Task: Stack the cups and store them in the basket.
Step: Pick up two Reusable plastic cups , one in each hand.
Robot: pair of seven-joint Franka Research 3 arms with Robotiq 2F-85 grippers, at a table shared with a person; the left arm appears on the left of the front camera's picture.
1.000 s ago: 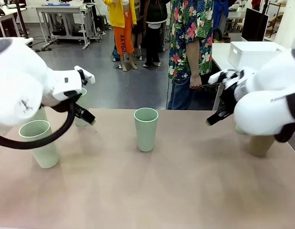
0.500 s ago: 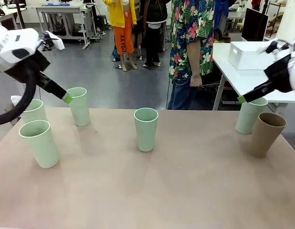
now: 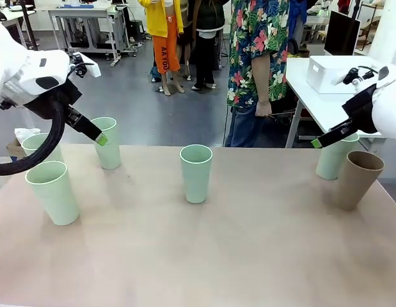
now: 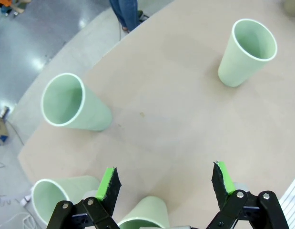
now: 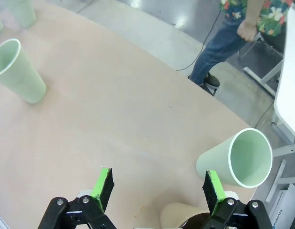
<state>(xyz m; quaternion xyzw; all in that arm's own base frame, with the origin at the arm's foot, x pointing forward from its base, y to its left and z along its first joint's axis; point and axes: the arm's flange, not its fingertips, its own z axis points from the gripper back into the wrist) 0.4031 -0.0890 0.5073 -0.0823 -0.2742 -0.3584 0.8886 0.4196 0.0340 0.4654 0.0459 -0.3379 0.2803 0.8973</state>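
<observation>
Five mint green cups and a tan-brown cup [image 3: 355,179] stand upright on the table. In the front view, mint cups are at the left front [image 3: 52,191], behind it [image 3: 39,146], at the back left [image 3: 109,142], in the middle [image 3: 196,173] and at the right [image 3: 334,157]. My left gripper [image 3: 100,139] hangs open just left of the back-left cup's rim, empty [image 4: 166,180]. My right gripper [image 3: 317,142] is open and empty beside the right mint cup [image 5: 239,160]. The white basket [image 3: 339,72] sits on a side table at the far right.
A person in a flowered shirt [image 3: 256,51] stands at the far side of the table, one hand [image 3: 263,109] down. Other people stand farther back. The side table [image 3: 313,102] with the basket is apart from this table, beyond its right corner.
Both arms have lifted and swung outward from over the table a second ago. In the last half second each gripper dropped slightly toward the cup beside it.
</observation>
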